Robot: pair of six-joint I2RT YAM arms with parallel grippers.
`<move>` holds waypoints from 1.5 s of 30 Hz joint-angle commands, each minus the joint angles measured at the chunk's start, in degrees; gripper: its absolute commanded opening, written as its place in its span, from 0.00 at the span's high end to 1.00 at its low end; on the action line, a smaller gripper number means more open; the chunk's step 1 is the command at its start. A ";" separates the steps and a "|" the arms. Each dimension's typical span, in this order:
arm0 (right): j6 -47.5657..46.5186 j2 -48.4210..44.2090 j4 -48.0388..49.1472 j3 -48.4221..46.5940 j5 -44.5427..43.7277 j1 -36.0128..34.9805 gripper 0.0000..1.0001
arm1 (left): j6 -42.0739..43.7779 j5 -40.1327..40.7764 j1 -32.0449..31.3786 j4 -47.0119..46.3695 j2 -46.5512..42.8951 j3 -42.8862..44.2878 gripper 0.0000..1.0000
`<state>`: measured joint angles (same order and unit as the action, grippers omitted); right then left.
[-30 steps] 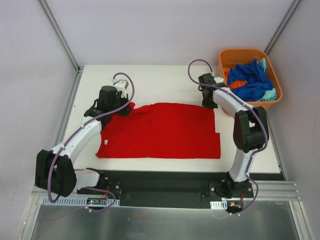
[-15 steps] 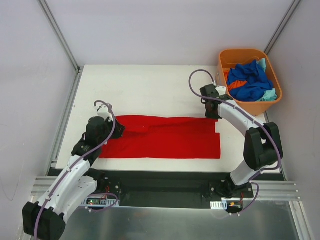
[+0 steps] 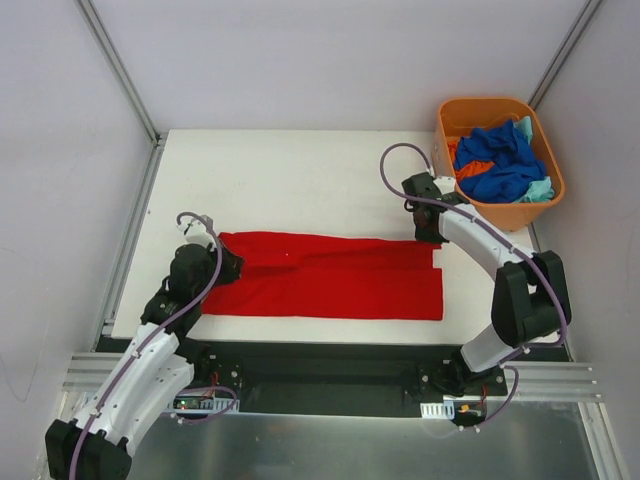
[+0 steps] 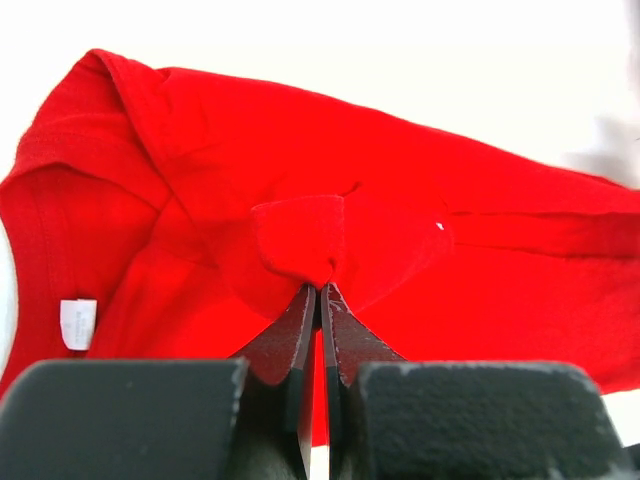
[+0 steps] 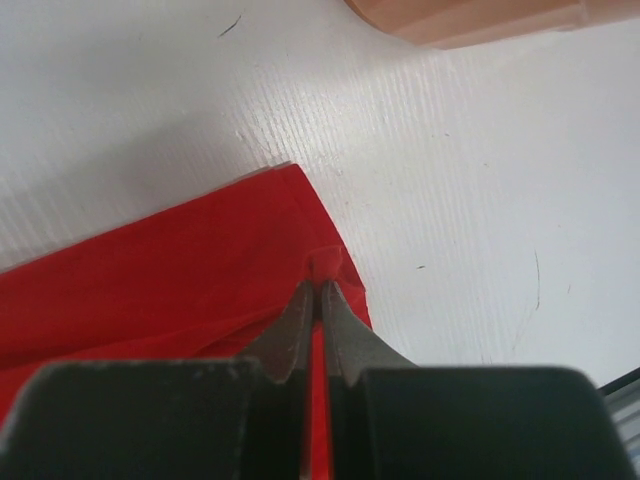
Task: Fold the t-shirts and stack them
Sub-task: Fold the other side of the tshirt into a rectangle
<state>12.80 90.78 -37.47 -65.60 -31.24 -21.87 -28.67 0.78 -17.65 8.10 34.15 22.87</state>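
Both arms have drawn in toward the near edge over the last second, and they've carried the far edge of the red t-shirt [image 3: 330,285] over itself. What lay as a broad sheet is now a narrow band across the bench [image 3: 300,180]. The left tool [image 4: 320,290] is pinched tight on a nub of red cloth at the collar end, with the white label showing off to one side. The right tool [image 5: 320,285] is clamped on the corner at the hem end, jaws together with just a scrap of red between them.

So the shirt lies flat near the front of the bench, folded lengthwise 1 time, gripped at both ends. By my read that's 1 fold on 1 shirt, with the release and at least 1 crosswise fold still to come. Over in the orange tub [image 3: 505,212] at the far right corner, the blue t-shirt [image 3: 500,165], orange t-shirt [image 3: 474,169] and pale teal t-shirt [image 3: 540,190] sit in a heap, all unfolded. No stack started yet, so it's early days.
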 commanded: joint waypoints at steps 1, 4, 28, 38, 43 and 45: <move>-0.58 -3.33 -2.60 0.92 -2.51 -0.98 0.98 | -3.32 -0.68 -0.28 1.82 -1.63 2.44 1.00; -0.67 -2.89 -2.87 1.79 -2.51 -1.42 0.96 | -5.86 -1.39 -0.28 3.06 -3.47 1.83 1.00; -5.14 -9.83 -5.96 3.03 13.55 -5.46 0.03 | -15.63 0.61 -0.28 12.03 -5.89 2.52 0.01; -17.36 5.43 16.02 -14.70 58.04 -22.15 0.02 | -13.26 -9.89 14.46 12.91 34.20 22.72 0.24; -14.83 19.33 17.43 -26.58 59.11 -24.62 0.02 | -11.85 -12.38 15.28 13.61 44.85 26.08 0.35; -14.03 23.27 18.92 -29.40 58.85 -24.89 0.04 | -11.24 -10.11 15.36 13.79 46.00 25.64 0.34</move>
<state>-1.98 108.29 -22.20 -89.86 22.85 -46.92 -41.93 -7.53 -2.20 19.57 78.91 47.18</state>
